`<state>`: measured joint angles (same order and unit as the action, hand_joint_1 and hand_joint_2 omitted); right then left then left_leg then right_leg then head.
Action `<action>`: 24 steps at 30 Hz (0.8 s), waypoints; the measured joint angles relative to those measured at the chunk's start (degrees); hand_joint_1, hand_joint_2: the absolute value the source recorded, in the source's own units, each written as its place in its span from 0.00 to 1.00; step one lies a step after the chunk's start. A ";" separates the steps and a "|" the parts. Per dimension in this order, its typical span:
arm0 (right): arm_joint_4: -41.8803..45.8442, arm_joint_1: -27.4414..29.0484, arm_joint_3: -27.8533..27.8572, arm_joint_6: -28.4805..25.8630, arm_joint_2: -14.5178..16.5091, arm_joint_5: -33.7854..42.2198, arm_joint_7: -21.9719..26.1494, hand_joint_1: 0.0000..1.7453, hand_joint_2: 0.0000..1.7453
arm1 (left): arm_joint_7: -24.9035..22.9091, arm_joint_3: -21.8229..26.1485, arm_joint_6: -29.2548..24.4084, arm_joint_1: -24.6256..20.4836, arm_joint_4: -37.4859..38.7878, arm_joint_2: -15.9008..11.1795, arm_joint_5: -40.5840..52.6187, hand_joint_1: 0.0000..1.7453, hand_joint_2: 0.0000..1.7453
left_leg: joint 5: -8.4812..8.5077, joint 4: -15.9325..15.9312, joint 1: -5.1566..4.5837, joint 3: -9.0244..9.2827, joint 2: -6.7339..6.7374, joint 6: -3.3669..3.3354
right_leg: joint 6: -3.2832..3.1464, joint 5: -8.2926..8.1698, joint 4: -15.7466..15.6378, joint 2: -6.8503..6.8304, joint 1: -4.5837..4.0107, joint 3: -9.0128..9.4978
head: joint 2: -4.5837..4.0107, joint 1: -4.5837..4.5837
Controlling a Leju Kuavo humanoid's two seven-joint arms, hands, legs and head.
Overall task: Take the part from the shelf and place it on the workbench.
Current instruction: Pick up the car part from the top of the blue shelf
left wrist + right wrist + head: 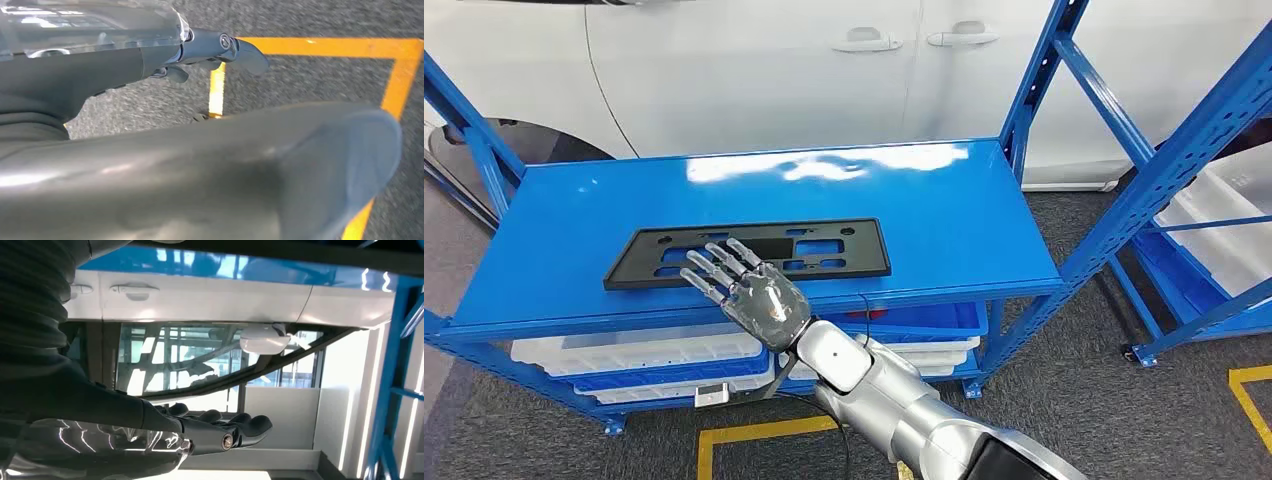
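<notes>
In the head view, the right hand [759, 292] is reaching over the front edge of the blue shelf [984, 215], its fingers [716, 262] spread and extended flat above the near long edge of the flat black plate-shaped part [749, 251], which is lying on the top shelf surface close to the front; the hand is grasping nothing. To grip well, the fingers probably need to be coming down over that near edge, with the thumb getting under it, since so thin a panel offers little else to catch; dragging it slightly past the shelf lip may be helping. A white car [754, 70] is standing behind the shelf, and white bins [639, 350] are sitting on the lower level. In the left wrist view, the left hand [215, 50] is hanging over grey floor with yellow floor tape [320, 46], its fingers loosely extended and holding nothing. In the right wrist view, the right hand's dark fingers [235, 427] are stretching out straight, released, with the car's door and window beyond.
</notes>
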<state>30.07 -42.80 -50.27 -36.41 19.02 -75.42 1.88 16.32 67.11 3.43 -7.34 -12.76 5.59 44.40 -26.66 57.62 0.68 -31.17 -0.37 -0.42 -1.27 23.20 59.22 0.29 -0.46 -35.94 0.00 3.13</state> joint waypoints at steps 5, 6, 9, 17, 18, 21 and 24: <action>-0.93 -0.54 0.00 0.01 0.44 0.03 -0.12 0.00 1.00 | -0.04 -0.03 -0.04 -0.12 0.04 -0.04 0.05 0.00 0.00 | -0.62 -0.29 0.22 0.39 0.09 1.33 | -0.37 0.58 -1.61 0.16 -0.14 0.79 | 0.00 0.01; -1.12 -0.63 0.00 0.01 0.58 0.04 -0.11 0.00 1.00 | -0.03 -0.03 -0.07 -0.15 0.04 -0.09 0.05 0.00 0.00 | -1.13 0.35 0.21 0.29 0.12 1.61 | -0.59 0.61 -2.04 0.16 0.07 1.25 | 0.00 0.01; -1.68 -0.95 0.00 0.05 1.05 0.07 0.04 0.00 1.00 | -0.04 -0.05 -0.05 -0.14 0.04 -0.15 0.06 0.00 0.00 | -5.09 9.15 0.35 -4.02 0.14 2.34 | -1.14 0.91 -2.80 0.02 0.45 2.48 | 0.00 0.02; -2.77 -0.74 -0.02 0.95 1.45 0.07 1.41 0.00 1.00 | -0.11 -0.05 -0.11 0.19 0.04 -0.27 0.00 0.00 0.00 | 3.16 0.57 0.44 -3.23 0.17 2.19 | -0.19 3.30 -2.01 0.34 0.17 4.37 | 0.00 0.02; -2.82 -0.75 -0.02 1.00 1.47 0.06 1.51 0.00 1.00 | -0.12 -0.05 -0.11 0.19 0.04 -0.27 -0.02 0.00 0.00 | 2.89 0.03 0.31 -3.02 0.14 1.75 | 0.09 3.44 -1.97 0.36 0.06 4.32 | 0.00 0.01; -2.86 -0.86 -0.10 1.23 1.60 -0.10 1.94 0.00 1.00 | -0.10 -0.05 -0.11 0.29 0.04 -0.24 -0.07 0.00 0.00 | 2.67 -0.26 0.42 -2.88 0.12 0.55 | 0.96 4.16 -1.23 0.33 0.14 4.05 | 0.00 0.01; -3.00 -0.98 -0.50 2.40 1.66 -0.73 2.21 0.00 1.00 | -0.01 -0.05 -0.11 0.25 0.04 -0.24 -0.28 0.00 0.00 | 2.33 -0.43 0.54 -2.47 0.19 -0.33 | 1.65 8.10 7.51 0.19 0.39 -0.52 | 0.00 0.01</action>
<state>27.08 -43.79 -50.77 -34.01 20.68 -76.15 4.09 16.31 67.06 3.32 -7.09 -12.72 5.35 44.12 -24.33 57.19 1.22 -33.64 -0.18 -0.75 0.39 31.30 66.73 0.48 -0.07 -36.46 0.00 3.13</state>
